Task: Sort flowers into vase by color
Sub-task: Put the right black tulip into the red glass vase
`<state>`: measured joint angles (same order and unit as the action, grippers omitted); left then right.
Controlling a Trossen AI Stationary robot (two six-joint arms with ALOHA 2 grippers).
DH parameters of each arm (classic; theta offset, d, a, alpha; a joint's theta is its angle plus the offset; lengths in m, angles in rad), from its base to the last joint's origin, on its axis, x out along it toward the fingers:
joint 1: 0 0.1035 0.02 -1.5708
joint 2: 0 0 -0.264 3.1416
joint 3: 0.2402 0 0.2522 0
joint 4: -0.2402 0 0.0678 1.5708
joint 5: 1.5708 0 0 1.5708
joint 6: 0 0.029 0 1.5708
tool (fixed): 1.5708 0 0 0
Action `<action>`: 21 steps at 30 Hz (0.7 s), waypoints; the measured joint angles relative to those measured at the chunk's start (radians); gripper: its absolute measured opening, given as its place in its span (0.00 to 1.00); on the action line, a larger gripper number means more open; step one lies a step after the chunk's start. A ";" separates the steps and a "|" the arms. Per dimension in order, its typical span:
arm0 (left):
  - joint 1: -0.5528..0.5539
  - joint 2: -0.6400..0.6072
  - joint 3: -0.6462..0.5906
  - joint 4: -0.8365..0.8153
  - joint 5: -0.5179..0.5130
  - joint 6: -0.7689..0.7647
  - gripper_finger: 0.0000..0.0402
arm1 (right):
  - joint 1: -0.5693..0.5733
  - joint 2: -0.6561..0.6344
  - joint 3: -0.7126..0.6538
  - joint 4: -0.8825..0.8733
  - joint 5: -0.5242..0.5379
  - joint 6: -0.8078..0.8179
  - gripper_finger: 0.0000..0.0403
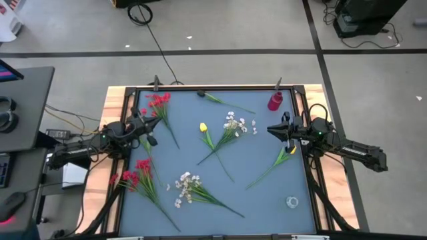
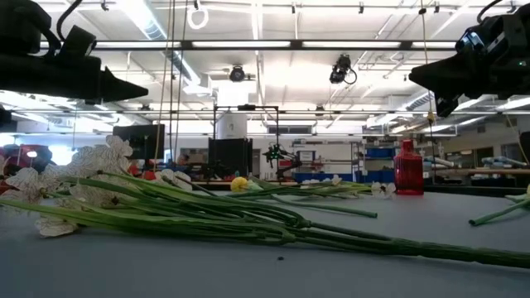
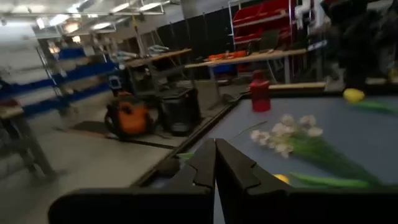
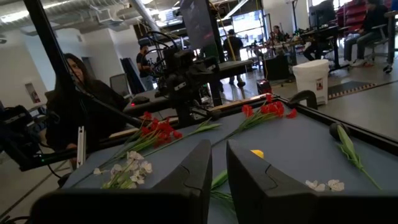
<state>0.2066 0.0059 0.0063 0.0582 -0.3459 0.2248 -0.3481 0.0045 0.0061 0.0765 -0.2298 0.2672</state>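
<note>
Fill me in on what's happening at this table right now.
A two-armed robot is set to sort artificial flowers by color, but nothing is being held. The left gripper hovers shut at the table's left side, between two red flower bunches. The right gripper hangs at the right side with its fingers slightly apart and nothing between them, above a yellow tulip. White sprays and another yellow tulip lie loose on the mat. A red vase stands at the far right, with no flowers in it.
</note>
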 joint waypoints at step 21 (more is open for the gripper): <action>0.000 0.000 0.000 0.034 -0.047 0.125 0.03 | 0.000 0.000 0.000 0.000 0.000 0.000 0.15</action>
<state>0.2062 0.0059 0.0061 0.0917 -0.3927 0.3495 -0.3483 0.0045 0.0061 0.0769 -0.2298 0.2672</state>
